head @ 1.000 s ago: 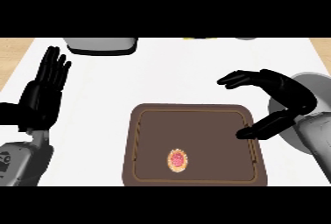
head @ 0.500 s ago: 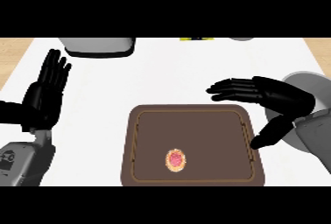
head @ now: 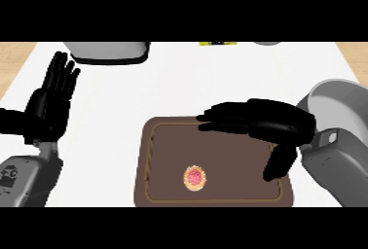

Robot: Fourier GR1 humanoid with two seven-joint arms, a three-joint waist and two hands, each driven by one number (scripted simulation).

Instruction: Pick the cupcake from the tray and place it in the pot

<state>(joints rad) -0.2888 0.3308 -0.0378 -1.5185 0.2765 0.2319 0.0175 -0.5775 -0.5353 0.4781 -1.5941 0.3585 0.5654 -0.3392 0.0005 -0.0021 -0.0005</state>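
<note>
White table (head: 215, 82) fills most of the view, with a strip of light wood showing at the far left and far right edges. Low in the middle sits a dark brown tray (head: 165, 146) with a thin lighter line running round inside its rim. The cupcake (head: 194, 177) stands on the tray, near its lower edge and a little left of the tray's middle. It is small and round from above, with a pink and red top and a yellow-brown ring round it. The right hand (head: 269, 124) hangs over the top right part of the tray, fingers spread out flat toward the left and thumb pointing down, holding nothing. The cupcake is lower down and to the left of it, well apart. The left hand (head: 49, 104) rests at the left side of the view, open with fingers up, also holding nothing. A grey pot (head: 108, 51) sits at the right, partly hidden by the right hand and arm. What could go wrong? I think the cupcake is so small that big fingers might knock it over or push it along the tray instead of catching it. The pot is close by, just right of the tray, but the cupcake might still slip out on the way.
</note>
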